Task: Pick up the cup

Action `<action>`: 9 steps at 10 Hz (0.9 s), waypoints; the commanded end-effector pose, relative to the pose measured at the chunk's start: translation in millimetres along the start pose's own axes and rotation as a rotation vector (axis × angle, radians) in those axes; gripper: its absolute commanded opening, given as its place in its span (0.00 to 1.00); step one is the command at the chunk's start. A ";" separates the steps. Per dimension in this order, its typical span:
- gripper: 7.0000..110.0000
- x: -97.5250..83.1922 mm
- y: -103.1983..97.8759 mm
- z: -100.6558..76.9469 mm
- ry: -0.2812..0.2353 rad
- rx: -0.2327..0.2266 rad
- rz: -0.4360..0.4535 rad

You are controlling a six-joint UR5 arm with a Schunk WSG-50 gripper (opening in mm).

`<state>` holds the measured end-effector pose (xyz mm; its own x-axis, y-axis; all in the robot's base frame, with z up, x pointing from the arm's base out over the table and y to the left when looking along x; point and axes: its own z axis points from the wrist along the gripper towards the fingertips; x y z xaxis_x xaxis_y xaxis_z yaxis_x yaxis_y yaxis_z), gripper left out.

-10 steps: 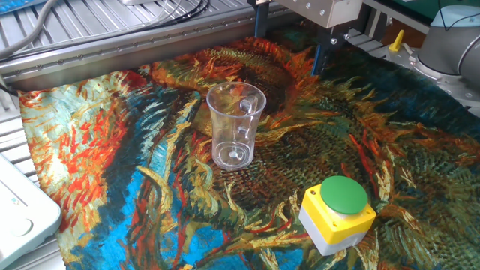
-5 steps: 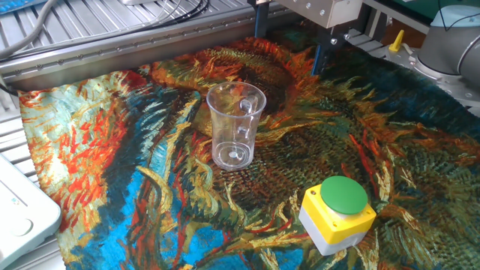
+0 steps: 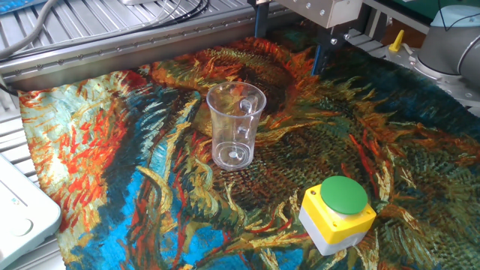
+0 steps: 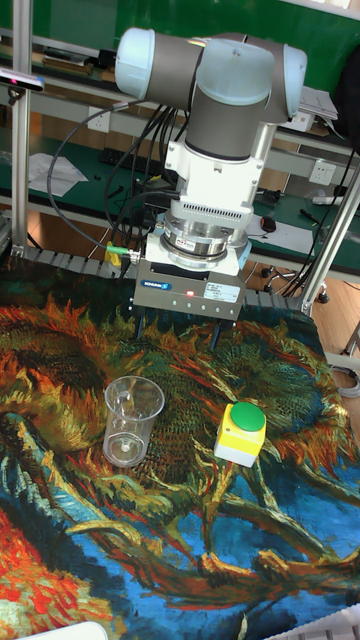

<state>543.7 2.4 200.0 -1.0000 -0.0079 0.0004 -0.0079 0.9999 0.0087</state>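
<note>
The cup (image 3: 235, 124) is clear plastic and stands upright on the painted cloth. In the tall fixed view the cup (image 4: 131, 420) sits in front of and slightly left of the arm. My gripper (image 3: 288, 54) hangs above the cloth behind the cup, apart from it. Its two dark fingers (image 3: 260, 22) are spread wide with nothing between them. The tall fixed view shows the gripper (image 4: 177, 333) open, pointing straight down under the grey arm.
A yellow box with a green button (image 3: 337, 212) stands on the cloth to the right of the cup, also seen as the button box (image 4: 241, 432). A white device (image 3: 22, 217) lies at the left edge. Ribbed metal rails (image 3: 112, 45) border the back.
</note>
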 end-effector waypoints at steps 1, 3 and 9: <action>0.99 -5.7 6.1 0.0 -0.023 -0.016 0.033; 0.00 -5.8 5.9 0.2 -0.023 -0.014 0.036; 0.00 -6.5 3.6 0.9 -0.026 -0.006 0.035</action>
<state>548.8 3.9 198.3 -0.9995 0.0223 -0.0203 0.0222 0.9997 0.0049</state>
